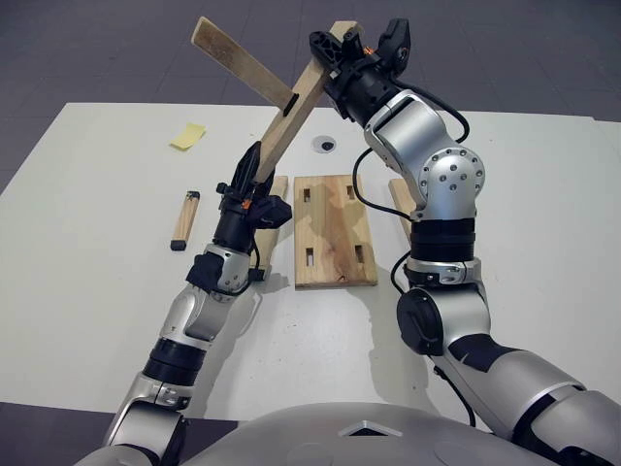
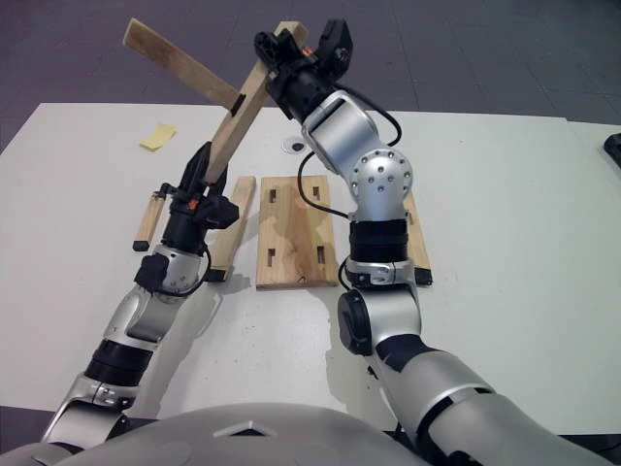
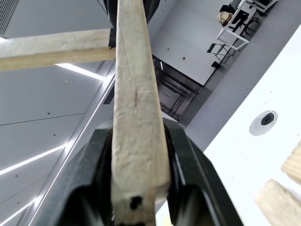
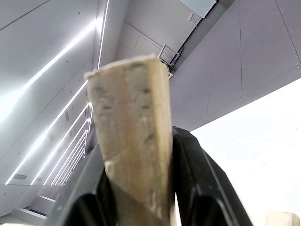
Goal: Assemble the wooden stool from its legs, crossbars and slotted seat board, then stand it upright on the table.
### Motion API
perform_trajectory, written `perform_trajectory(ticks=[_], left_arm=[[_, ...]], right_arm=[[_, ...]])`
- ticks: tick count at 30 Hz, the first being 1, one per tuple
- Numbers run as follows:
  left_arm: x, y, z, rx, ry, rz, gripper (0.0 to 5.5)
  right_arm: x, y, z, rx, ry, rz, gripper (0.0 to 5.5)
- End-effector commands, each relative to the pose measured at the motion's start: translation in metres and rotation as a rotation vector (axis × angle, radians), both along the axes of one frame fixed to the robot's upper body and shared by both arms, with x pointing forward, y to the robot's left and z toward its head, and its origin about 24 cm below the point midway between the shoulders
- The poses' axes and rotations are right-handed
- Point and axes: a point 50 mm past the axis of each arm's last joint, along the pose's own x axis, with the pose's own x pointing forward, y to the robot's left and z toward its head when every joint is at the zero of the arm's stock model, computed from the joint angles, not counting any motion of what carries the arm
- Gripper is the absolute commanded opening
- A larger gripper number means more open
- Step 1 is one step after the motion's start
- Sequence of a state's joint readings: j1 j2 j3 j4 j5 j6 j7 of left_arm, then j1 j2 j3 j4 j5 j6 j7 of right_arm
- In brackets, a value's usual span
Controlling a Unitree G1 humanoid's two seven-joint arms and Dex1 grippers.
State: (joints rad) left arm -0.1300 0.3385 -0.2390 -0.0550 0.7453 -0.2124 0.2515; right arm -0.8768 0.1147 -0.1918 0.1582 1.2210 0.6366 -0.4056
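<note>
Two grippers on one leg (image 1: 291,121), held aloft over the table (image 1: 97,194).

- Left gripper (image 1: 256,173): closed on the leg's lower end, wood pinched between both fingers in the left wrist view.
- Right gripper (image 1: 337,60): closed on the leg's upper end, wood likewise clamped between its fingers.
- Long axis of the leg: gently tilted, rising from the near grip on the left to the far grip on the right, away from the robot.
- One crossbar (image 1: 241,60): seated in the leg's slot above its middle, projecting up and to the left, free end in open air and touching nothing else.
- One seat board (image 1: 333,228): flat on the table, four slots facing up, lower than the raised leg and between the two arms, long axis running away from the robot.
- Second leg (image 2: 233,218): flat on the table just beside the board's left edge, partly hidden by the left arm.
- Third long piece (image 2: 419,248): flat beside the board's right edge, behind the right arm.
- One short piece (image 1: 184,220): flat on the table, well to the left.
- One yellow note (image 1: 188,135): farther back on the left.

Judged step: mating the crossbar's free end with another leg. Left arm nearer to the second leg, yet both grippers occupied. Likely need: freeing the left gripper while the right holds the leg aloft.
</note>
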Motion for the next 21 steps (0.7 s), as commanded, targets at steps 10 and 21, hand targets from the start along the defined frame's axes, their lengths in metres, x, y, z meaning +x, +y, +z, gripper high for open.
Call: perform_trajectory(ticks=[10, 21], left_arm=[[0.0, -0.002, 0.004, 0.016, -0.013, -0.026, 1.15], [0.006, -0.011, 0.01, 0.005, -0.037, -0.022, 2.11]], right_arm=[[-0.018, 0.014, -0.001, 0.024, -0.032, 0.046, 1.14], [-0.028, -0.005, -0.002, -0.032, -0.137, 0.005, 1.04]])
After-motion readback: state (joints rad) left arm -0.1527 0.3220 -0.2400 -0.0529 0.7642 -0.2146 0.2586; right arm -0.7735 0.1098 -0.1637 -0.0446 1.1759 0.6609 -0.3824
